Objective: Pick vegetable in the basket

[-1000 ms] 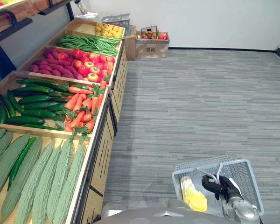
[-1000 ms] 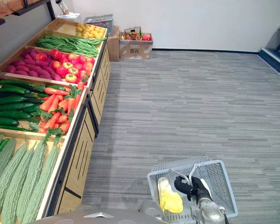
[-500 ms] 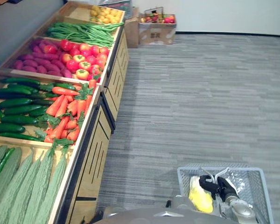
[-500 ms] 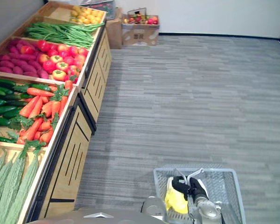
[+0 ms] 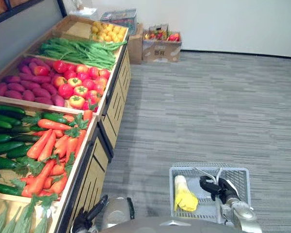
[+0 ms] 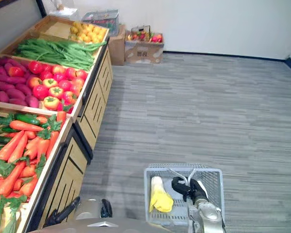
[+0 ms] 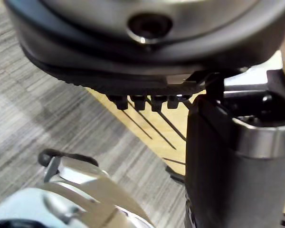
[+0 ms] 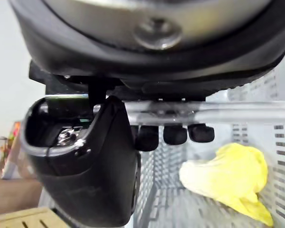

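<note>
inside the basket (image 5: 208, 168), yellow vegetable (image 5: 185, 199) lies just left of right hand (image 5: 218, 187) gripping handle (image 8: 247, 113)

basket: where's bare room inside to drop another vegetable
Bare mesh lies between the right hand on the handle and the right wall of the basket. The left side is crowded by the yellow vegetable.

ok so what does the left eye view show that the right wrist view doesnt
Left eye view: the wooden stand with carrots, tomatoes and green beans. Right wrist view: from close, fingers curled round the handle. Both: a cardboard box by the wall, the right hand, the grey basket and the yellow vegetable lying in it.
</note>
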Tool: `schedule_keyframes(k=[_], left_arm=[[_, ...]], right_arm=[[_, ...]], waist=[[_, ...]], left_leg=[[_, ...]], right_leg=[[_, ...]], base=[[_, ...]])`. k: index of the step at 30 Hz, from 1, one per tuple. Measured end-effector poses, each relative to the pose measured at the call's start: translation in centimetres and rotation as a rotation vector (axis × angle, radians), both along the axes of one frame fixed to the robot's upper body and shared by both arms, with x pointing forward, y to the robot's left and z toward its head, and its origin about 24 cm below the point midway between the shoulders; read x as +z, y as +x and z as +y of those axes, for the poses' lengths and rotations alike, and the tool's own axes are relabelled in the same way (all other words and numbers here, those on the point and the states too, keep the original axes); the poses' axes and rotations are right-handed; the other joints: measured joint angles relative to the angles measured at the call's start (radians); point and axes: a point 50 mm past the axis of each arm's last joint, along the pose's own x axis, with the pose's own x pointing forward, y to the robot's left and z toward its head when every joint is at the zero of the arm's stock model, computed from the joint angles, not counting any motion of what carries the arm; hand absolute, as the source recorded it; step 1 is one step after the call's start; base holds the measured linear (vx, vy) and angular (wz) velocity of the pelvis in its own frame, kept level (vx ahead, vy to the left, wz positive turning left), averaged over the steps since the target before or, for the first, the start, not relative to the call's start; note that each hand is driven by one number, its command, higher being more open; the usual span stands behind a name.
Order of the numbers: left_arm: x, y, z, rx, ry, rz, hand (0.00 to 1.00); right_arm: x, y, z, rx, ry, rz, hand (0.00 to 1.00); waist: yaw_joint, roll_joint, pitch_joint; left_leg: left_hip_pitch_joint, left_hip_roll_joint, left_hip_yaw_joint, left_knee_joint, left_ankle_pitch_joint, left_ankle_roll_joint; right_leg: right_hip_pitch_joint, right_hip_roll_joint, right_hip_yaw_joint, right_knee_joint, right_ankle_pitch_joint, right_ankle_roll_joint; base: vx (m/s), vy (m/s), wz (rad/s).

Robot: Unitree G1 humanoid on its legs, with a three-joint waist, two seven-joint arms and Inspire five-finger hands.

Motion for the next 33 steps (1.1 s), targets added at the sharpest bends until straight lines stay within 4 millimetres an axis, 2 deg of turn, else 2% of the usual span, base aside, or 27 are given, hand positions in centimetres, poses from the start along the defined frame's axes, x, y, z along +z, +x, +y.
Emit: schedule_keyframes(k=[1, 2, 5, 6, 10, 13, 14, 15, 18, 21, 23, 24, 26, 27, 28, 29, 30, 32, 33], left_arm=[[0.1, 0.5, 0.0, -0.014, 0.001, -0.008, 1.00], [0.0, 0.4, 0.0, -0.017, 0.001, -0.006, 1.00], [-0.1, -0.6, 0.0, -0.007, -0.003, 0.018, 1.00], [-0.2, -0.8, -0.1, -0.005, -0.005, 0.024, 1.00], [-0.2, -0.5, -0.2, -0.012, -0.008, 0.018, 1.00], [-0.2, -0.5, -0.2, -0.014, -0.007, 0.018, 1.00], [-0.2, -0.7, -0.1, -0.012, -0.004, 0.024, 1.00], [-0.2, -0.7, -0.1, -0.012, -0.003, 0.024, 1.00], [-0.2, -0.8, 0.0, -0.007, 0.001, 0.030, 1.00], [-0.2, -0.9, 0.1, -0.017, -0.012, 0.031, 1.00], [-0.1, -1.0, 0.9, -0.059, -0.027, 0.028, 1.00], [0.0, -1.1, 1.1, -0.068, -0.030, 0.029, 1.00], [0.1, -1.3, 1.4, -0.096, -0.042, 0.035, 1.00], [0.1, -1.4, 1.4, -0.097, -0.044, 0.037, 1.00], [0.1, -1.4, 1.4, -0.096, -0.044, 0.037, 1.00], [0.1, -1.2, 1.3, -0.092, -0.047, 0.029, 1.00], [0.1, -1.3, 1.3, -0.084, -0.048, 0.029, 1.00], [0.0, -1.8, 1.2, -0.063, -0.035, 0.054, 1.00], [0.0, -1.7, 1.1, -0.047, -0.008, 0.061, 1.00]], right_arm=[[0.1, 0.3, 0.0, 0.002, -0.004, -0.009, 0.00], [0.1, 0.2, 0.0, 0.000, -0.007, -0.006, 0.00], [0.0, 0.4, 0.6, 0.034, -0.006, -0.006, 0.00], [0.1, 0.7, 0.7, 0.044, -0.007, -0.011, 0.00], [0.0, 0.4, 0.7, 0.051, -0.018, 0.001, 0.00], [-0.3, -0.2, 0.8, 0.056, -0.025, 0.024, 0.00], [-0.6, -0.5, 1.0, 0.070, -0.028, 0.040, 0.00], [-0.7, -0.6, 1.1, 0.074, -0.029, 0.046, 0.00], [-0.9, -0.9, 1.4, 0.081, -0.024, 0.062, 0.00], [-1.0, -1.0, 1.4, 0.073, -0.027, 0.062, 0.00], [-1.3, -1.2, 2.0, 0.068, -0.004, 0.066, 0.00], [-1.4, -1.3, 2.2, 0.065, 0.002, 0.069, 0.00], [-1.6, -1.9, 2.5, 0.060, 0.015, 0.083, 0.00], [-1.7, -2.1, 2.6, 0.060, 0.019, 0.086, 0.00], [-1.7, -2.1, 2.6, 0.060, 0.019, 0.086, 0.00], [-1.7, -2.0, 2.6, 0.060, 0.018, 0.083, 0.00], [-1.5, -1.7, 2.6, 0.061, 0.017, 0.070, 0.00], [-1.2, -1.7, 2.4, 0.058, 0.017, 0.058, 0.00], [-1.2, -1.7, 2.2, 0.051, 0.020, 0.056, 0.00]], waist=[[-0.002, 0.003, 0.007], [-0.005, 0.004, 0.007], [0.020, 0.005, 0.004], [0.020, 0.002, 0.003], [0.019, -0.001, -0.011], [0.024, -0.006, -0.027], [0.024, -0.016, -0.035], [0.026, -0.011, -0.039], [0.034, -0.015, -0.046], [0.035, -0.022, -0.050], [0.035, -0.062, -0.060], [0.034, -0.071, -0.061], [0.021, -0.076, -0.061], [0.019, -0.077, -0.063], [0.019, -0.075, -0.062], [0.019, -0.076, -0.062], [0.021, -0.076, -0.061], [0.012, -0.066, -0.058], [-0.009, -0.053, -0.054]], left_leg=[[0.008, -0.003, -0.012, 0.007, -0.002, 0.003], [0.021, -0.007, -0.020, 0.008, -0.003, 0.004], [0.094, -0.001, -0.023, -0.015, -0.004, 0.000], [0.111, 0.006, -0.014, -0.039, -0.002, -0.010], [0.152, -0.007, 0.021, -0.159, 0.021, -0.047], [0.176, -0.024, 0.040, -0.217, 0.030, -0.057], [0.181, -0.029, 0.045, -0.239, 0.035, -0.057], [0.188, -0.030, 0.050, -0.250, 0.038, -0.057], [0.231, -0.041, 0.069, -0.320, 0.057, -0.053], [0.286, -0.062, 0.069, -0.376, 0.063, -0.049], [0.321, -0.089, 0.052, -0.389, 0.042, -0.039], [0.331, -0.094, 0.042, -0.385, 0.036, -0.037], [0.353, -0.092, 0.000, -0.356, 0.004, -0.032], [0.371, -0.080, -0.029, -0.349, -0.011, -0.028], [0.380, -0.074, -0.040, -0.349, -0.016, -0.025], [0.390, -0.070, -0.053, -0.347, -0.029, -0.020], [0.403, -0.070, -0.069, -0.343, -0.046, -0.021], [0.429, -0.063, -0.107, -0.338, -0.074, -0.018], [0.446, -0.045, -0.142, -0.323, -0.085, -0.034]], right_leg=[[-0.019, 0.007, 0.005, -0.029, 0.059, 0.007], [-0.002, 0.007, 0.009, -0.033, 0.074, 0.013], [0.036, 0.007, 0.079, -0.045, 0.123, 0.029], [0.033, 0.009, 0.101, -0.048, 0.138, 0.031], [-0.012, -0.002, 0.143, -0.040, 0.150, 0.038], [-0.030, -0.018, 0.158, -0.030, 0.150, 0.039], [-0.047, -0.022, 0.165, -0.012, 0.150, 0.039], [-0.055, -0.023, 0.166, 0.003, 0.150, 0.039], [-0.111, -0.027, 0.187, 0.120, 0.150, 0.039], [-0.186, -0.043, 0.189, 0.315, 0.150, 0.039], [-0.239, -0.073, 0.176, 0.486, 0.157, 0.048], [-0.247, -0.080, 0.168, 0.520, 0.168, 0.045], [-0.255, -0.089, 0.132, 0.620, 0.245, 0.032], [-0.269, -0.086, 0.110, 0.682, 0.330, 0.023], [-0.276, -0.087, 0.098, 0.709, 0.368, 0.021], [-0.299, -0.087, 0.096, 0.771, 0.379, 0.018], [-0.340, -0.088, 0.097, 0.858, 0.251, -0.005], [-0.388, -0.075, 0.091, 0.887, 0.114, -0.013], [-0.420, -0.048, 0.096, 0.819, 0.050, -0.026]], base=[[0.06, 0.056, 0.18], [0.08, 0.015, 0.03], [0.16, -0.031, -0.53], [0.13, -0.036, -0.50], [0.10, -0.011, -0.37], [0.08, 0.017, -0.18], [0.06, 0.025, -0.16], [0.08, 0.054, -0.19], [0.05, 0.072, -0.17], [0.03, 0.097, 0.01], [0.06, 0.086, 0.19], [0.10, 0.048, 0.43], [0.16, 0.023, 0.62], [0.15, 0.010, 0.57], [0.17, -0.004, 0.51], [0.13, -0.039, 0.31], [0.15, -0.061, 0.29], [0.16, -0.156, 0.63], [0.19, -0.232, 0.90]])
